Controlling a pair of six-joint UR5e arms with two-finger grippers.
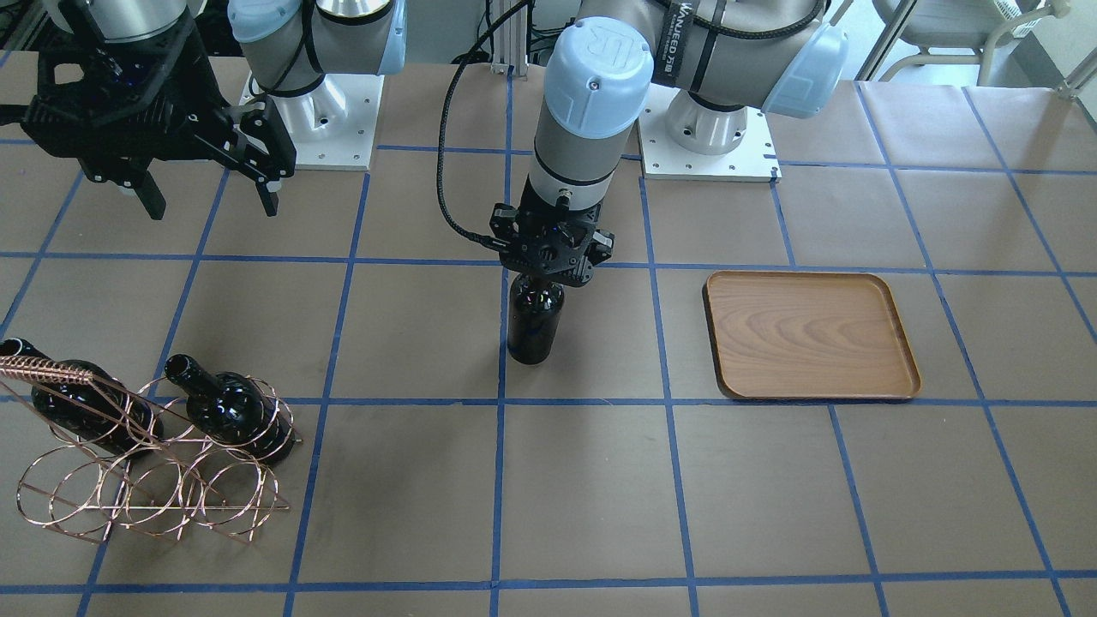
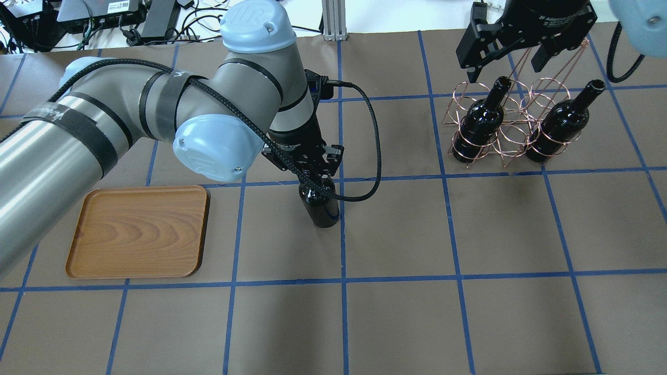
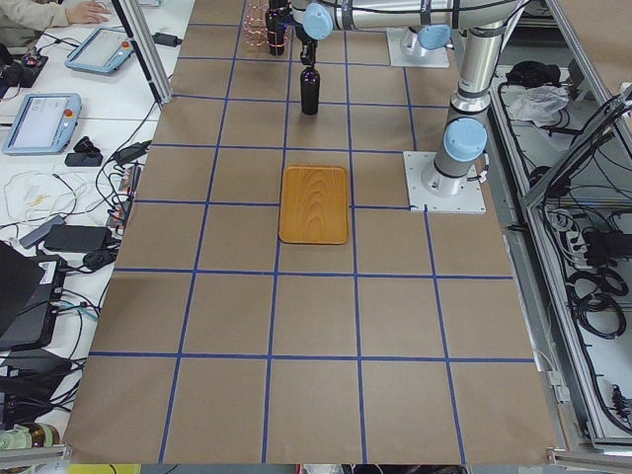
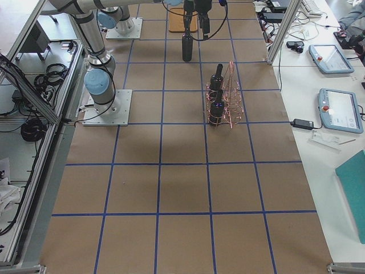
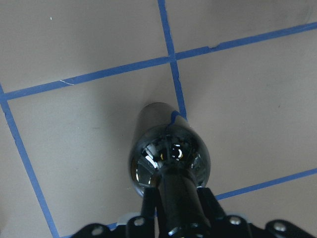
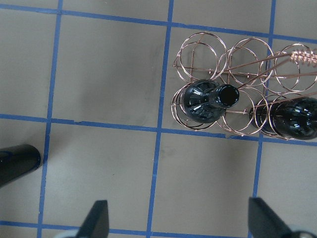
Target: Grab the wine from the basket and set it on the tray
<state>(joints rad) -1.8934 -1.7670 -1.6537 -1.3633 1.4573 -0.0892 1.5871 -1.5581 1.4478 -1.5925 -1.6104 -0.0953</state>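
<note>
a brown paper-covered tabletop (image 2: 396,323) crossed by blue tape lines carries everything. in the overhead view a rose-gold wire basket of round loops (image 2: 513,138) stands at upper right. two glossy near-black bottles lie tilted in its loops, one on the basket's left side (image 2: 482,125) and one on its right side (image 2: 560,125), both with necks raised toward the top of the frame. a flat brown wooden tray with rounded corners (image 2: 138,232) lies at lower left, its grain showing. between them, near the centre of the frame, a third glossy near-black glass wine bottle (image 2: 322,208) stands upright beside a crossing of tape lines, well apart from tray and basket. a black braided cable (image 2: 372,146) loops from the left arm's wrist and passes in front of that bottle's shoulder in this view.

the left pincer (image 1: 537,278) points straight down and is clenched on the bottle's neck. the left wrist view shows a black finger (image 5: 148,206) pressed against each side of the neck. whether the bottle's base rests on the paper or hangs just above it, i cannot tell.

the right pincer (image 1: 214,201) hangs in the air at the upper left of the front-facing view, near the basket, spread wide and grasping nothing. in the right wrist view its fingertips (image 6: 96,223) sit far apart at the bottom edge, with the basket at upper right.
</note>
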